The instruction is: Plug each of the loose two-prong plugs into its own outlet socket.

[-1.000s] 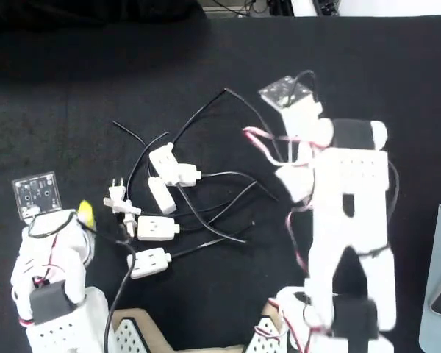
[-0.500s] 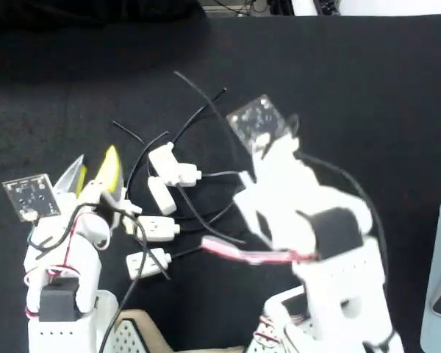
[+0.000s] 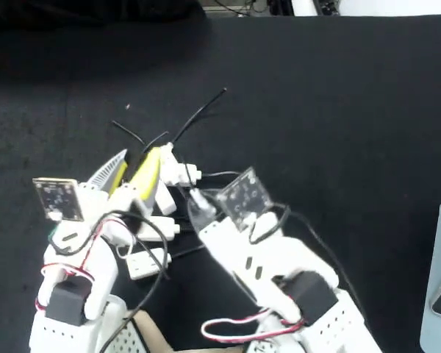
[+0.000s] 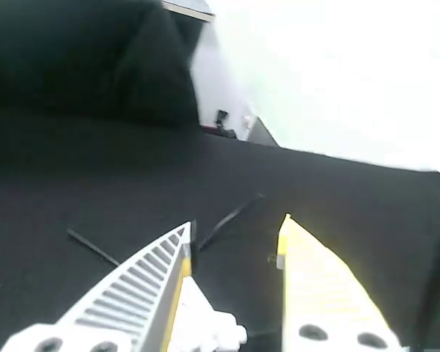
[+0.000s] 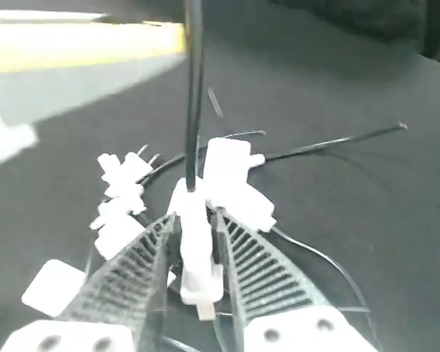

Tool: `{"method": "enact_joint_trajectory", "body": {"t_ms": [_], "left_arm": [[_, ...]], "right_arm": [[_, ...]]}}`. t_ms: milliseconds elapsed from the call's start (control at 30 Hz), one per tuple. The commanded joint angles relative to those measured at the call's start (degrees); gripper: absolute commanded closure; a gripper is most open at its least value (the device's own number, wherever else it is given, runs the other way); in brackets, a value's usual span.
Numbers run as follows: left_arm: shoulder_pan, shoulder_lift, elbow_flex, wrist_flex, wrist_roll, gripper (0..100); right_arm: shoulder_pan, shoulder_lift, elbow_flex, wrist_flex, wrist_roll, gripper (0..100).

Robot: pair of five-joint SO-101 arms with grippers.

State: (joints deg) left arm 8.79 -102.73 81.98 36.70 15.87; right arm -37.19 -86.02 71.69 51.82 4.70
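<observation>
Currently a plug (image 5: 196,268) sits clamped in my right gripper (image 5: 196,224), cord (image 5: 193,88) rising. My left gripper (image 4: 237,227) hangs part open above a socket (image 4: 205,330). Left arm (image 3: 81,257) and right arm (image 3: 272,257) lean over the desk (image 3: 353,110).

The right pincer (image 5: 196,218) clamps a white plug (image 5: 194,264), its black cord (image 5: 193,88) rising; other plugs (image 5: 121,191) lie farther off on the surface (image 5: 337,205).

- A robotics lab bench: the worktop (image 3: 367,110) is draped in plain black cloth.
- The left arm (image 3: 73,283) and right arm (image 3: 279,268) are white printed plastic, with bare circuit boards (image 3: 59,198) and exposed wiring.
- Plugs (image 5: 125,172) and sockets (image 3: 148,262) lie on short cut-off cords.
- Dark cables (image 3: 242,7) lie beyond the far edge.
</observation>
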Motion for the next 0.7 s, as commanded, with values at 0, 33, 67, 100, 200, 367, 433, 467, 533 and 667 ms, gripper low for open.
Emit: {"method": "enact_joint_trajectory", "body": {"t_ms": [0,33,67,100,200,367,433,467,533,667], "left_arm": [[5.67,-0.09,-3.74,1.32,-6.95,80],[6.90,-0.09,-4.26,2.29,-7.82,80],[7.96,-0.09,-4.88,3.25,-8.62,80],[8.84,-0.09,-5.49,4.48,-9.32,80],[11.91,-0.09,-7.52,8.00,-11.87,80],[16.13,-0.09,-11.65,13.10,-16.09,80],[18.07,-0.09,-12.35,14.42,-17.58,80],[18.95,-0.09,-12.35,14.95,-18.20,80],[19.56,-0.09,-11.91,16.09,-18.99,80],[19.03,-0.09,-12.35,18.81,-19.25,80]], "right_arm": [[-3.43,-1.54,0.75,-1.85,-0.09,98.7],[-3.69,-1.54,0.92,-1.85,0.00,98.7],[-3.78,-1.54,0.92,-1.85,0.00,98.7],[-3.96,-1.54,1.01,-1.85,0.00,98.7],[-4.04,-1.54,1.01,-1.76,0.09,98.7],[-4.04,0.40,1.63,-1.76,1.49,98.7],[-3.96,2.33,1.45,-1.85,1.23,98.7],[-3.87,3.21,1.19,-1.93,1.23,98.7],[-3.78,4.44,0.66,-1.93,1.14,98.7],[-3.78,6.20,-0.48,-2.02,1.14,98.7]]}}
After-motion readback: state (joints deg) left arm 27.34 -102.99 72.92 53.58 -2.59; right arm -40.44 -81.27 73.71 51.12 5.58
